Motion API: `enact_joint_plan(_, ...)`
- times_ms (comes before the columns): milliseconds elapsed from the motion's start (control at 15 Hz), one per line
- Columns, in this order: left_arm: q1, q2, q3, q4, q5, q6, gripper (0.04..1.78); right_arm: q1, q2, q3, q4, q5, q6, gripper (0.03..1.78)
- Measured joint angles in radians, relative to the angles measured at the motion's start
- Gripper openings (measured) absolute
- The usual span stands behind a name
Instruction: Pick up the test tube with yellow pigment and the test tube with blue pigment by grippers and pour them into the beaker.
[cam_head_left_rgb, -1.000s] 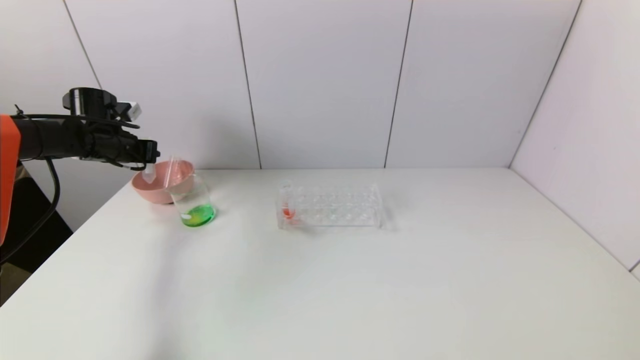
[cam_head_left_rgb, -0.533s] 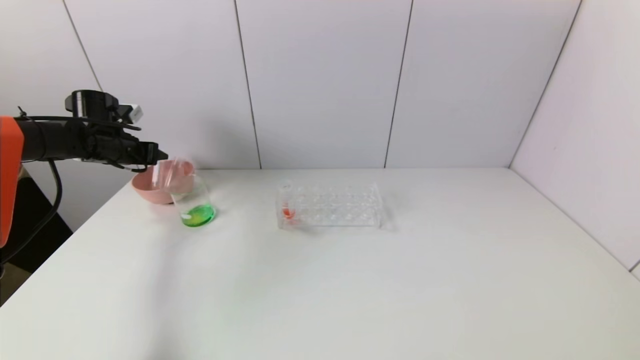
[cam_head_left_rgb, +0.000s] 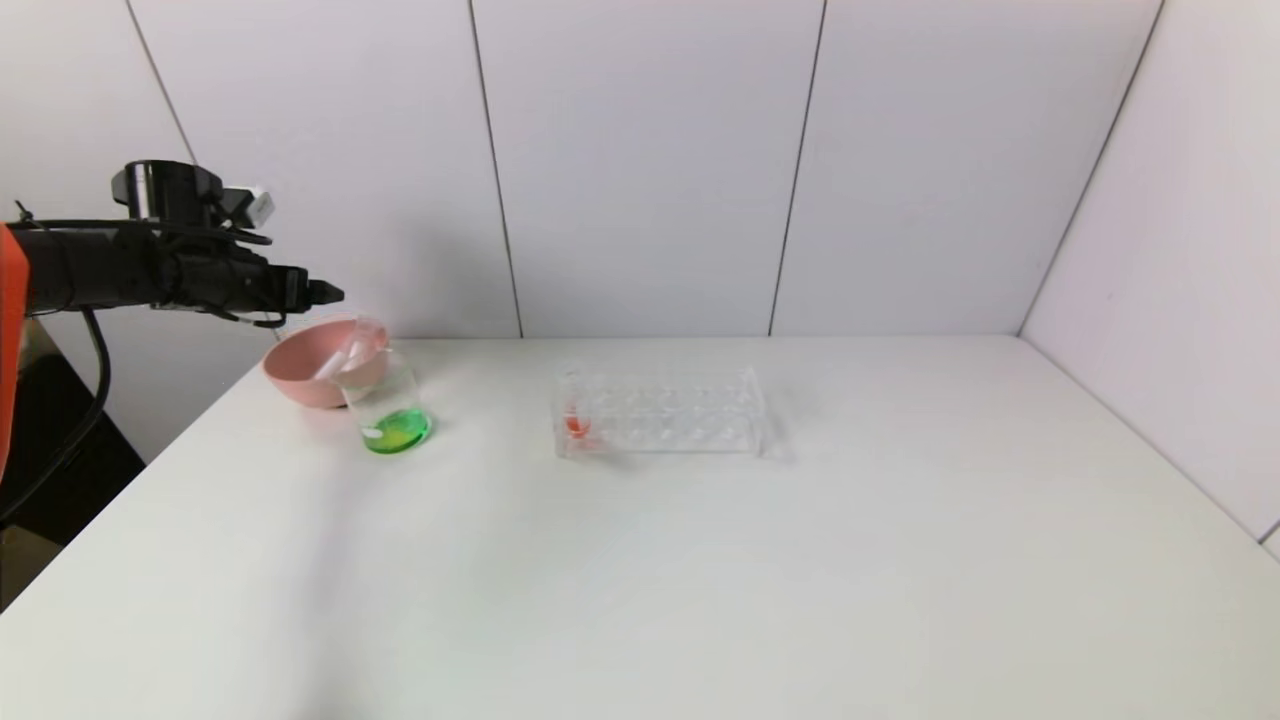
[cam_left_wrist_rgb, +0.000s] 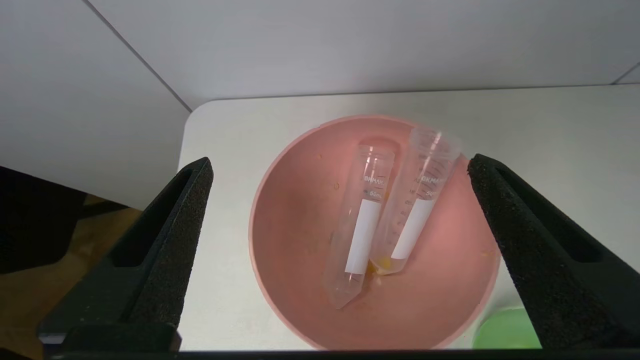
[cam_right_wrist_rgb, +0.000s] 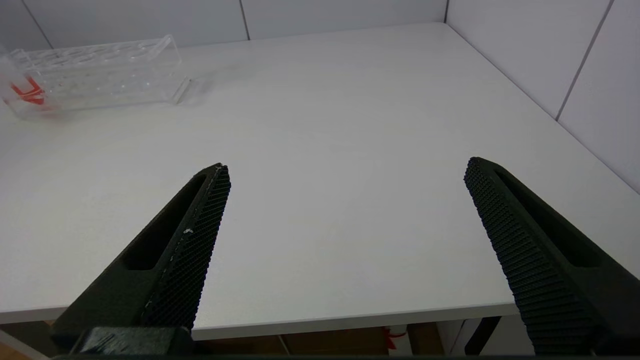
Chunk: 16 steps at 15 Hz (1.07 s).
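Two clear test tubes lie side by side in the pink bowl (cam_left_wrist_rgb: 300, 240). The one with a yellow tint at its base (cam_left_wrist_rgb: 412, 220) leans on the bowl's rim; the other tube (cam_left_wrist_rgb: 361, 225) looks empty. No blue pigment shows in any tube. My left gripper (cam_left_wrist_rgb: 341, 164) hangs open just above the bowl, holding nothing; in the head view this left gripper (cam_head_left_rgb: 330, 293) is at the far left. The beaker (cam_head_left_rgb: 392, 405) with green liquid stands right next to the bowl (cam_head_left_rgb: 300, 375). My right gripper (cam_right_wrist_rgb: 345, 167) is open over the table's near edge.
A clear tube rack (cam_head_left_rgb: 665, 412) stands mid-table with a red-liquid tube (cam_head_left_rgb: 574, 415) at its left end. The bowl sits close to the table's back left corner, near the wall. The beaker's green edge (cam_left_wrist_rgb: 505, 330) shows beside the bowl.
My left gripper has opened and let go of the tube it held over the bowl. That tube now lies in the bowl beside the other. The gripper has risen slightly.
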Motion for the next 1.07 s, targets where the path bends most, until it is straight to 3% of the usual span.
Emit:
enact_joint_plan(267,-0.007,-0.161,0.047,-0.023,-0.088,0.001,1.78,0.0,0.0,0.0,0.0,0.0,0.0,1.71)
enact_joint_plan(667,-0.016,-0.627,0.264,-0.034,-0.26,-0.027,1.77,0.0,0.0,0.0,0.0,0.0,0.0,1.71)
enact_joint_plan(867,-0.045,-0.923,0.364,0.015,-0.334,-0.12,1.77,0.0,0.0,0.0,0.0,0.0,0.0,1.71)
enact_joint_plan(1067,-0.14,-1.223,0.41,0.155,-0.396,-0.203,1.77,0.0,0.0,0.0,0.0,0.0,0.0,1.71)
